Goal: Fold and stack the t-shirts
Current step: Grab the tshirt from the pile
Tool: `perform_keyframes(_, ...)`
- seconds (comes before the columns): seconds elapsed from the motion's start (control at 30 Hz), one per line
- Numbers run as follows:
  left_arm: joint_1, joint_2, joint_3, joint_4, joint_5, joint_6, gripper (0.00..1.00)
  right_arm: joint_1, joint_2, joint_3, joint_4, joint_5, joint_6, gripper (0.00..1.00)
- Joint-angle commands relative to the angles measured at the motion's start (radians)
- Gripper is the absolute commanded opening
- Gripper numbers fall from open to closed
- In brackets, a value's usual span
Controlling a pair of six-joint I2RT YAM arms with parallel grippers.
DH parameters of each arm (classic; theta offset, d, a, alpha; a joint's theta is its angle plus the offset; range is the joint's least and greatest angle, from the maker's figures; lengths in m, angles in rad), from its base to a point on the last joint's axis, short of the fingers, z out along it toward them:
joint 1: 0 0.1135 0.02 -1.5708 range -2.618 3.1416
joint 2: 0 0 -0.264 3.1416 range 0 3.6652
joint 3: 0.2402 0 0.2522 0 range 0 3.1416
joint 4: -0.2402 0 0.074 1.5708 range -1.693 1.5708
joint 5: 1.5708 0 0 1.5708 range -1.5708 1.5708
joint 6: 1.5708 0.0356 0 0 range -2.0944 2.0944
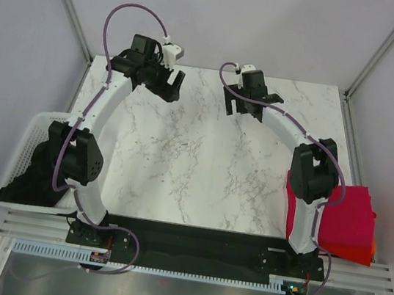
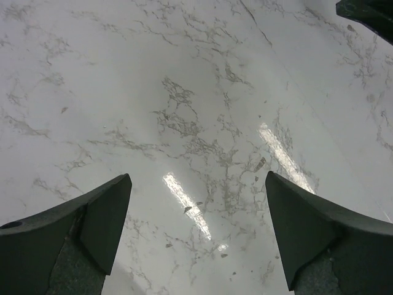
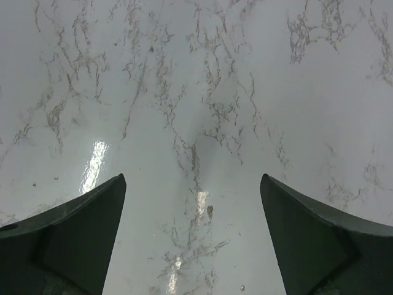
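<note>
Spread wide, empty, above white marble tabletop (image 1: 196, 155): left gripper (image 2: 198, 178), right gripper (image 3: 193, 178). Crumpled plain black cloth t-shirt (image 1: 34, 171) in white mesh plastic basket (image 1: 31, 126), far left. Folded magenta-red t-shirt (image 1: 350, 215) over orange-red t-shirt (image 1: 363, 256), right edge. Risks: snagging mesh, dragging basket, pinching 2 layers.

Robot lab cell: aluminium-framed white walls (image 1: 274, 25), marble-look table (image 1: 202, 163).

White marble-look table (image 1: 202, 159), grey veins, fills centre of frame. White mesh basket (image 1: 34, 127) at lower left, on table's left edge. Folded orange-red t-shirt (image 1: 359, 255) at lower right edge, folded magenta-red t-shirt (image 1: 354, 215) stacked on it.
</note>
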Motion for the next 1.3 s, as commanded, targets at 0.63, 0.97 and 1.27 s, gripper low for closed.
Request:
perform_keyframes(0.63, 0.598, -0.289, -0.403, -0.159, -0.132, 0.357, 0.55, 0.014, 0.062, 0.057, -0.073, -0.413, -0.076, 0.98)
perform_keyframes(0.97, 0.776, -0.389, -0.659, -0.101, -0.206, 0.425, 0.5, -0.003, 0.066, 0.069, -0.137, -0.474, -0.133, 0.98)
perform_keyframes(1.27, 0.799, -0.43, -0.877, -0.013, -0.272, 0.384, 0.51, -0.012, 0.172, 0.219, -0.259, -0.527, -0.174, 0.98)
